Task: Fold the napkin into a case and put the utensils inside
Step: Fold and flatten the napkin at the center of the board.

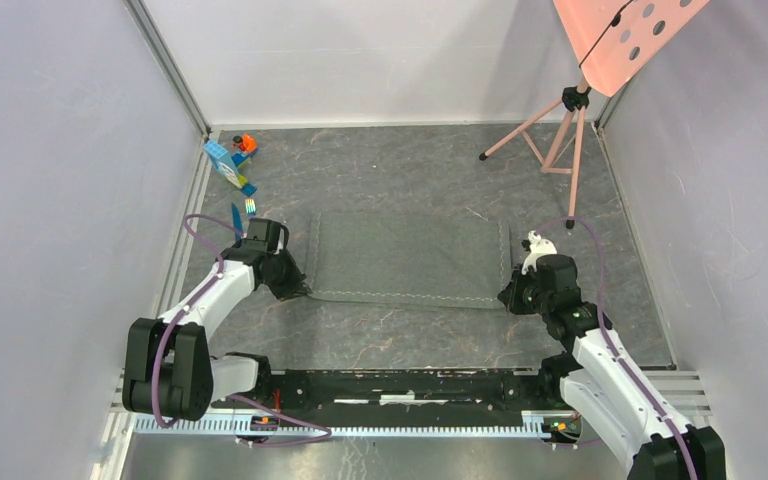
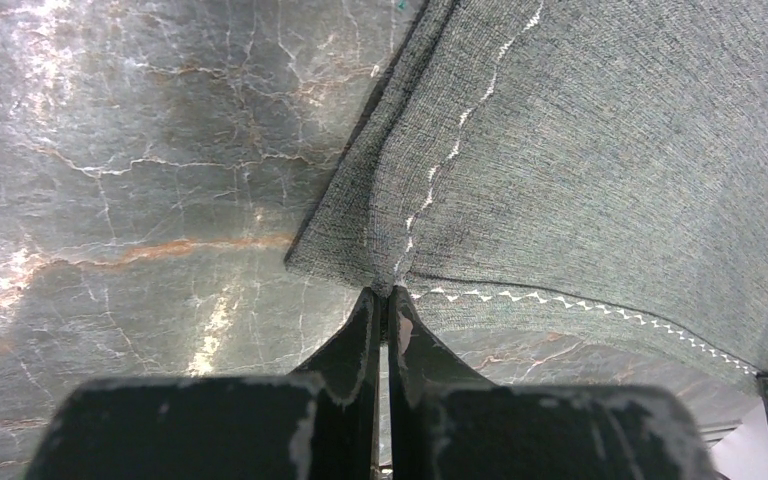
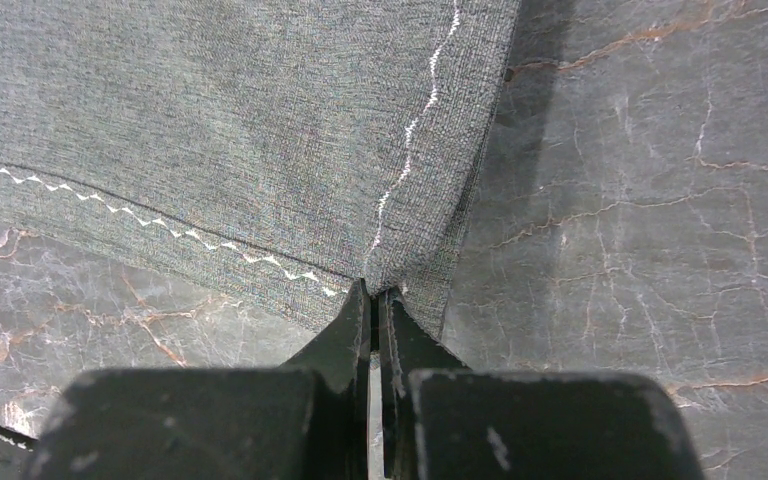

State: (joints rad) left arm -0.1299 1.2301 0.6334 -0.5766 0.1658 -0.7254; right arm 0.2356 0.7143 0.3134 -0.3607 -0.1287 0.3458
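Observation:
The dark grey napkin (image 1: 407, 257) lies folded in half in the middle of the marbled table, a pale zigzag stitch near its edges. My left gripper (image 1: 305, 291) is shut on its near left corner (image 2: 385, 275), which is pinched and lifted slightly. My right gripper (image 1: 509, 295) is shut on the near right corner (image 3: 390, 270), the cloth puckered at the fingertips. The utensils lie at the far left behind the left arm: a blue knife (image 1: 236, 216) and the rainbow head of the fork (image 1: 250, 206). No folded case shows.
Blue and orange toy blocks (image 1: 231, 160) sit at the far left corner. A pink tripod (image 1: 560, 135) with a pink perforated panel (image 1: 625, 35) stands at the far right. Grey walls enclose the table on three sides.

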